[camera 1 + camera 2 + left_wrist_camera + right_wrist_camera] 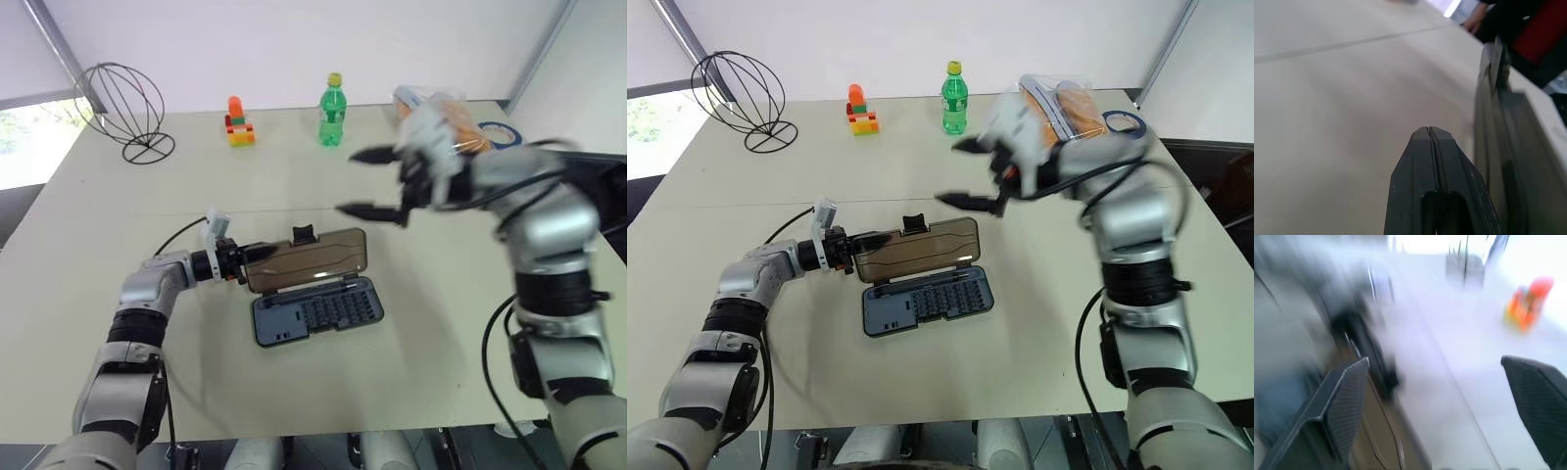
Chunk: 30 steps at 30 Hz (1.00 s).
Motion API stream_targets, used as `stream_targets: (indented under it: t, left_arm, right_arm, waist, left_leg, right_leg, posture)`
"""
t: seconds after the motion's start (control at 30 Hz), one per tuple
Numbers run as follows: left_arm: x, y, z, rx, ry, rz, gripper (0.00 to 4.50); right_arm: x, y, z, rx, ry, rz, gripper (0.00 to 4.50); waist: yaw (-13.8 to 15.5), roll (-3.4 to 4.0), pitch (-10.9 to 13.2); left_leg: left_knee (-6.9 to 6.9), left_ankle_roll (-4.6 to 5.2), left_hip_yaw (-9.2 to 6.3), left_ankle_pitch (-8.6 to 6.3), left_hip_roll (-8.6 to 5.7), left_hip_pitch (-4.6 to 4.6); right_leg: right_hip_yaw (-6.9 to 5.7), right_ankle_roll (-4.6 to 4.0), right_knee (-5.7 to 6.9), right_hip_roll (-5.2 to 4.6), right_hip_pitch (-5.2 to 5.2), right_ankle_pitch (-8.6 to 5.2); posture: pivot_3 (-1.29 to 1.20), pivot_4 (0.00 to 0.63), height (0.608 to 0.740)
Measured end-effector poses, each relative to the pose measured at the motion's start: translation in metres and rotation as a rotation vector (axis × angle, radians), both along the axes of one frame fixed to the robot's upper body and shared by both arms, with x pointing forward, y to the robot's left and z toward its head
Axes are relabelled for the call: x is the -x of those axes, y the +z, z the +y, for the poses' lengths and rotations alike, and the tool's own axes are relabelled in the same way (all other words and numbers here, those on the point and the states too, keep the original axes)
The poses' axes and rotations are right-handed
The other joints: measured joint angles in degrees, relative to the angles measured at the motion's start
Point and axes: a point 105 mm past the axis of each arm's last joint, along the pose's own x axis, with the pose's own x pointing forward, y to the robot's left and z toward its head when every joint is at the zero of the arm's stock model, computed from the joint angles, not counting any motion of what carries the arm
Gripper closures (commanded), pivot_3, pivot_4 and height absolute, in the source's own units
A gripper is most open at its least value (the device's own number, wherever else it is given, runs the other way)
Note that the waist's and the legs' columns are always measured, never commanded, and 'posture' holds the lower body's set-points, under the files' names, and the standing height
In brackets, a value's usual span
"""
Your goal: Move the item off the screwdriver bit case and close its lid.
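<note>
Two hands we see: our left hand (257, 254), fingers pressed together, touches the lid (309, 258) at its 9 o'clock end. Our right hand (377, 183) gapes empty above the case (318, 310).

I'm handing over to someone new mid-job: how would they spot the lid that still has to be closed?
On the wide beige table, look near the middle for the flat dark grey-blue plastic bit case lying open with rows of small bits. Hinged along its far edge is the smoky brown translucent rectangular lid, the only see-through panel there, with a small black latch tab on its far side.
</note>
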Motion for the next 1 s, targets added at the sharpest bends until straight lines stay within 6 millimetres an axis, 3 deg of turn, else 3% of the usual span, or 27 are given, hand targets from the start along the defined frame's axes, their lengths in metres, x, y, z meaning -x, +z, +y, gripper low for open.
stream_targets:
  t: [0.03,0.13,0.2,0.27,0.33,0.37,0.43,0.53,0.6,0.67,0.77,0.87,1.0]
  left_arm:
    - [0.007,0.009,-0.007,-0.013,-0.057,-0.019,4.50]
    - [0.037,0.018,-0.025,-0.072,-0.242,-0.047,4.50]
    - [0.069,0.001,-0.030,-0.209,-0.412,-0.028,4.50]
    - [0.099,-0.033,-0.019,-0.388,-0.551,0.020,4.50]
    - [0.111,-0.053,-0.009,-0.441,-0.589,0.084,4.50]
    - [0.106,-0.051,-0.008,-0.427,-0.561,0.085,4.50]
    - [0.075,-0.026,-0.015,-0.333,-0.448,0.032,4.50]
    - [0.033,0.043,-0.006,-0.211,-0.274,-0.118,4.50]
    - [0.019,0.082,0.001,-0.138,-0.216,-0.194,4.50]
    - [0.011,0.100,0.002,-0.100,-0.195,-0.221,4.50]
    - [-0.007,0.097,-0.003,-0.101,-0.165,-0.229,4.50]
    - [-0.025,0.066,-0.014,-0.210,-0.151,-0.227,4.50]
    - [-0.035,0.018,-0.039,-0.348,-0.214,-0.191,4.50]
  right_arm:
    - [0.010,-0.004,-0.004,-0.045,0.033,0.076,0.02]
    - [0.013,-0.008,-0.012,-0.110,0.006,0.184,0.02]
    - [0.010,-0.007,-0.019,-0.119,-0.062,0.183,0.02]
    - [0.007,-0.017,-0.025,-0.076,-0.127,0.190,0.02]
    - [0.007,-0.036,-0.029,0.011,-0.177,0.206,0.02]
    - [0.007,-0.051,-0.027,0.070,-0.186,0.227,0.02]
    - [0.013,-0.076,-0.021,0.170,-0.168,0.240,0.02]
    - [0.026,-0.101,-0.004,0.253,-0.096,0.242,0.02]
    - [0.032,-0.110,0.005,0.280,-0.066,0.237,0.59]
    - [0.039,-0.118,0.015,0.311,-0.021,0.230,1.38]
    - [0.047,-0.136,0.028,0.370,0.043,0.221,3.02]
    - [0.053,-0.153,0.041,0.405,0.090,0.220,4.47]
    - [0.056,-0.169,0.054,0.439,0.117,0.200,4.47]
  waist:
    - [-0.06,0.00,0.00]
    - [-0.46,0.18,0.07]
    - [-0.83,0.25,0.03]
    - [-0.87,0.26,0.02]
    - [-0.46,0.35,0.10]
    - [0.01,0.30,0.15]
    - [1.22,0.23,0.24]
    - [0.94,0.00,0.42]
    - [0.28,0.01,0.42]
    - [-0.20,0.02,0.42]
    - [-0.26,0.01,0.43]
    - [-0.20,-0.01,0.43]
    - [-0.08,-0.12,0.47]
  left_leg:
    - [0.01,0.02,0.06,-0.01,-0.03,0.00]
    - [-0.02,0.09,0.27,-0.04,-0.19,0.09]
    - [-0.14,0.10,0.44,-0.05,-0.16,0.25]
    - [-0.17,0.10,0.47,-0.05,-0.01,0.26]
    - [-0.14,0.10,0.48,-0.04,0.03,0.22]
    - [0.01,0.11,0.38,-0.04,0.03,0.12]
    - [0.31,0.12,0.29,-0.03,0.01,-0.03]
    - [0.88,0.18,0.15,-0.07,0.02,-0.43]
    - [0.91,0.25,0.29,-0.11,-0.09,-0.37]
    - [0.90,0.25,0.27,-0.11,-0.16,-0.35]
    - [0.89,0.08,0.27,-0.01,-0.20,-0.37]
    - [0.90,0.05,0.28,0.01,-0.23,-0.38]
    - [0.93,0.24,0.27,-0.10,-0.27,-0.45]
  right_leg:
    - [0.03,0.01,0.01,-0.15,-0.01,0.00]
    - [0.12,0.03,0.11,-0.34,-0.05,0.01]
    - [0.27,0.03,0.14,-0.30,-0.04,0.00]
    - [0.27,0.01,0.13,-0.18,-0.05,-0.01]
    - [0.21,0.01,0.14,-0.15,-0.06,-0.01]
    - [0.07,0.02,0.14,-0.16,-0.03,-0.01]
    - [-0.10,0.05,0.14,-0.08,0.03,-0.01]
    - [-0.24,0.28,0.11,0.02,-0.03,0.13]
    - [-0.09,0.35,0.13,-0.06,-0.04,0.17]
    - [-0.10,0.36,0.19,-0.15,-0.04,0.17]
    - [-0.10,0.36,0.18,-0.18,-0.05,0.17]
    - [-0.09,0.37,0.17,-0.22,-0.03,0.18]
    - [-0.11,0.38,0.16,-0.22,-0.06,0.19]
  posture:
    - [0.00,0.150,0.740]
    - [0.00,0.150,0.740]
    - [0.00,0.150,0.740]
    - [0.00,0.150,0.740]
    - [0.00,0.150,0.740]
    - [0.00,0.150,0.740]
    - [0.00,0.150,0.740]
    - [0.00,0.150,0.740]
    - [0.00,0.150,0.740]
    - [0.00,0.150,0.740]
    - [0.00,0.150,0.740]
    - [0.00,0.150,0.740]
    - [0.00,0.150,0.740]
